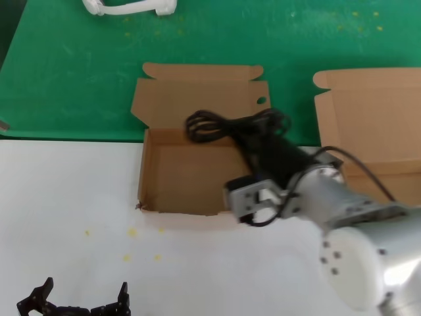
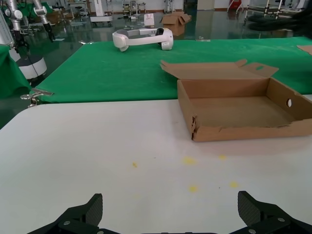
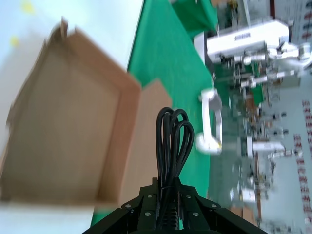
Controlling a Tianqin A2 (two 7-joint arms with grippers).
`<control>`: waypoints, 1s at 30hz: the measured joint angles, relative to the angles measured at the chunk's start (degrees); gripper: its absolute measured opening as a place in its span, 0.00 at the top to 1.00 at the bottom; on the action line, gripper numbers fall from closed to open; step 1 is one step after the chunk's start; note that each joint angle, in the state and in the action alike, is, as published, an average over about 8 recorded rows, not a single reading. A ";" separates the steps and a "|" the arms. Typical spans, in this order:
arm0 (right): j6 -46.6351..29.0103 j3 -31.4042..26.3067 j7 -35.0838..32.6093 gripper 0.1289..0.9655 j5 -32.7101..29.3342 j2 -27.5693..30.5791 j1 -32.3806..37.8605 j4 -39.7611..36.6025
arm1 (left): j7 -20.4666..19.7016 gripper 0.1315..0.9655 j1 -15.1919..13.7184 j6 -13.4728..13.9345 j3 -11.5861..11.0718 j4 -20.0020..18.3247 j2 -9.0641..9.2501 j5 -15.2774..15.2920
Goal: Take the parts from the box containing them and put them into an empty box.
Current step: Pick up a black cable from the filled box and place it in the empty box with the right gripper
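- Cable bundle [image 1: 227, 125]: I count one in view, a coiled black cable. It is pinched in my right end effector [image 1: 253, 141] and held over the far side of the empty box [image 1: 187, 178], not yet touching the floor.
- Nearest to me, my left end effector [image 1: 79, 304] sits parked low at the near edge of the white counter [image 1: 66, 197]. Its fingers are spread apart, holding nothing.
- Empty box: one, with the small round hole in its lid [image 1: 261, 101]. From the left wrist view its floor [image 2: 239, 112] is bare, so I judge no cable has been delivered yet.
- Right wrist view confirms the grip: the cable loops [image 3: 171, 141] rise straight out of the clamped fingers, with the box floor beyond.
- Source box [image 1: 371, 131]: one, at the right edge, plain lid folded back. My right arm hides its interior; I cannot tell how many cables remain there.
- Progress, as I judge it: first transfer in hand, release outstanding, remainder unknown.
- Farthest, on the green cloth [image 1: 66, 66]: one white headset-like object [image 1: 129, 7], not part of the task.
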 joint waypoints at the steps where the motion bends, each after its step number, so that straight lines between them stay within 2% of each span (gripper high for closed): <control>1: 0.84 -1.60 0.71 0.91 -0.02 -0.28 0.66 -1.23 | 0.00 0.00 0.00 0.00 0.00 0.00 0.00 0.00; 10: 9.34 -16.62 11.34 0.91 -1.14 -1.06 7.31 -13.52 | 0.00 0.00 0.00 0.00 0.00 0.00 0.00 0.00; 15: 12.81 -21.69 18.01 0.91 -3.88 -1.12 10.26 -19.53 | 0.00 0.00 0.00 0.00 0.00 0.00 0.00 0.00; 21: 14.19 -21.95 20.17 0.89 -5.87 -1.14 10.91 -21.79 | 0.00 0.00 0.00 0.00 0.00 0.00 0.00 0.00; 30: 14.13 -18.45 16.96 0.79 -5.44 -1.14 9.40 -20.02 | 0.00 0.00 0.00 0.00 0.00 0.00 0.00 0.00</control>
